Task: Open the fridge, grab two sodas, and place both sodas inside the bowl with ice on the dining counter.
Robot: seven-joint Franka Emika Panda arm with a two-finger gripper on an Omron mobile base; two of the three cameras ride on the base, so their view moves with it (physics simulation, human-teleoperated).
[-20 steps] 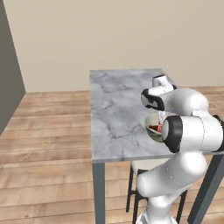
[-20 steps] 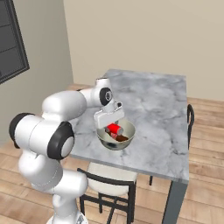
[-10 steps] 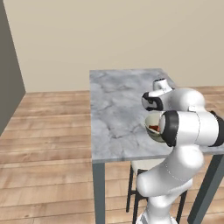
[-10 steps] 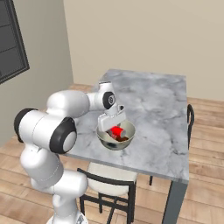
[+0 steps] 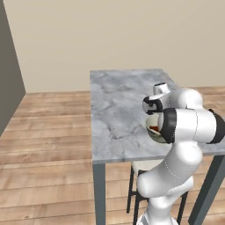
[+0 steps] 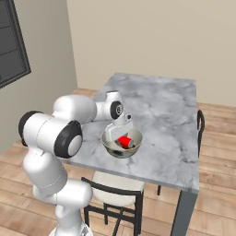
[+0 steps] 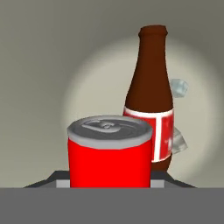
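My gripper (image 6: 123,133) sits over the bowl (image 6: 113,147) near the dining counter's (image 6: 161,110) near edge, fingers narrowed around one red can (image 7: 110,153). One brown bottle (image 7: 149,96) lies beside it in the bowl, neck pointing away from my hand. Bare marble stretches beyond toward the far edge.

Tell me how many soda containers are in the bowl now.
2: a red can held at the gripper, and a brown bottle lying just beyond it, both inside the bowl. More may be hidden.
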